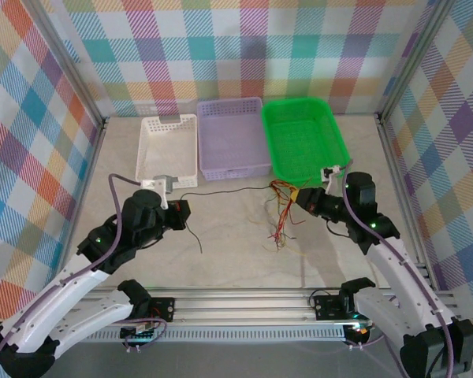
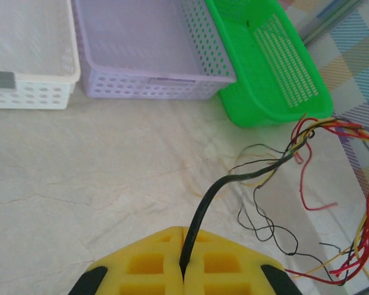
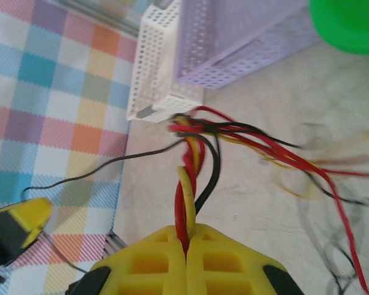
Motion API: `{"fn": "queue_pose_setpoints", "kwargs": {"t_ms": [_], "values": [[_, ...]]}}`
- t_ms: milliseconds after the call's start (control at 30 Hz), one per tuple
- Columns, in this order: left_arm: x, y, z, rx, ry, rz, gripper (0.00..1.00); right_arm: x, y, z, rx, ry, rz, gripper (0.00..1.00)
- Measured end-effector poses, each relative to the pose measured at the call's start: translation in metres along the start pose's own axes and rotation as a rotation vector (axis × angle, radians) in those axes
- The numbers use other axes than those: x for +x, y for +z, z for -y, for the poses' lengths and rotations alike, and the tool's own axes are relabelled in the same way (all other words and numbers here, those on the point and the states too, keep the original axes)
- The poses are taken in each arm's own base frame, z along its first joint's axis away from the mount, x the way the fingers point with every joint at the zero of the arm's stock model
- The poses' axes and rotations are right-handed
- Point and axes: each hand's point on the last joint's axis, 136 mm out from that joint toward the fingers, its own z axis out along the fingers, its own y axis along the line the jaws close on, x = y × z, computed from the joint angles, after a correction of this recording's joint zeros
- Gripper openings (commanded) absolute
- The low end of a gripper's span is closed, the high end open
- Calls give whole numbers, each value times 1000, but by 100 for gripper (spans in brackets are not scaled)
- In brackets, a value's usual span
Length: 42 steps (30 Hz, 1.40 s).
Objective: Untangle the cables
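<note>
Tabletop [image 1: 236, 260]: pale and creased, carrying the cables [image 1: 282, 209], a red, yellow and black tangle.
Left fingers [image 2: 169, 246]: pressed together, clamped on one black cable [image 2: 204, 203] that rises from the seam between them.
Black cable: leads ahead and to the right of the left fingers into the tangle; a loose tail drops beside them towards the near edge.
Right fingers [image 3: 172, 246]: pressed together, clamped on red, yellow and black strands of the cables.
Knot: just ahead of the right fingers, loose ends trailing beyond it onto the tabletop.
Baskets: white basket [image 1: 144, 153], purple basket [image 1: 235, 169], green basket [image 1: 339, 142] in a row beyond both pairs of fingers; the green one lies nearest the right fingers.
</note>
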Motion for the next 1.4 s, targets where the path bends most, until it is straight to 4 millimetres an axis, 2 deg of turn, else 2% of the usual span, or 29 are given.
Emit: {"fn": "queue_pose_setpoints", "kwargs": {"t_ms": [233,533,667,800,1000,1100,1400], "values": [[-27,-29,-6,-55,24,30,0,1,-3,21,51,56,11,0],[-71,-91,14,20,83,181,0,1,-7,68,158,155,49,0],[-86,-115,21,49,95,242,0,5,-5,80,178,180,41,0],[-88,-115,22,46,107,242,0,5,-4,78,160,169,43,0],[-96,-96,24,-1,145,222,0,6,-8,65,109,116,45,0],[-108,-89,27,-29,166,238,0,7,-8,60,86,104,36,0],[-160,-80,45,-80,205,357,0,12,-11,49,34,68,18,0]]}}
